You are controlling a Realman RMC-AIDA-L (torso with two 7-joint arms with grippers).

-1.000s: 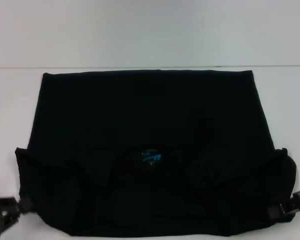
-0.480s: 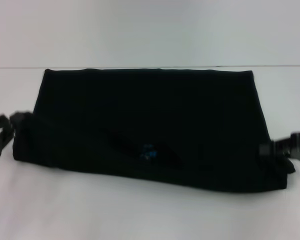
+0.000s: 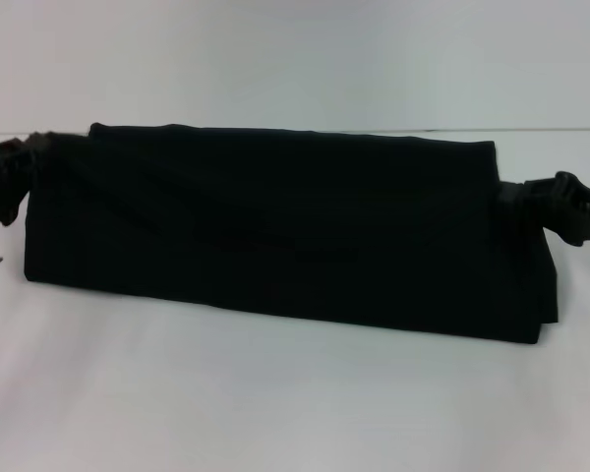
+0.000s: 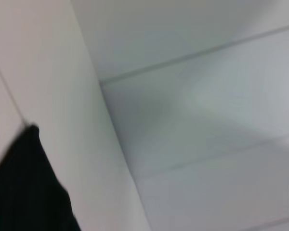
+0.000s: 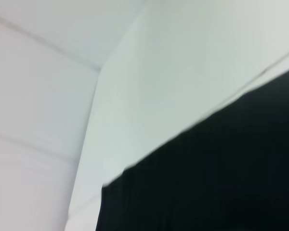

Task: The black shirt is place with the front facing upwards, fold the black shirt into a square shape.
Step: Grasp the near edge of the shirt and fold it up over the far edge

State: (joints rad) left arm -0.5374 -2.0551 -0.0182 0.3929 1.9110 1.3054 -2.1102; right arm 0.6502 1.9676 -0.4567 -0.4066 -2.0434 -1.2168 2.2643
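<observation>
The black shirt (image 3: 285, 231) lies across the white counter (image 3: 295, 403) as a long, low band, far wider than it is deep; its near edge is a clean fold line that slants slightly down toward the robot's right, and its far edge sits close to the seam where the counter meets the wall; no lettering and no neck label show on the upper face, so the printed front appears to be turned inside the fold

The left end effector (image 3: 20, 167) is at the shirt's far left corner and the right end effector (image 3: 531, 197) at its far right corner, each pressed against the cloth; from the way the fabric gathers at both corners they seem to be pinching it, though the fingers themselves cannot be made out clearly enough to say whether they are closed; the wrist views offer only a dark wedge of cloth against the pale counter and wall, and no fingers

As a judgement: the lengthwise fold, near half carried over onto the far half, looks essentially complete, with the corners about to be laid down and let go; what remains is the crosswise work, bringing one or both ends of the band inward so the long strip shortens to a square, and then flattening any bulge
</observation>
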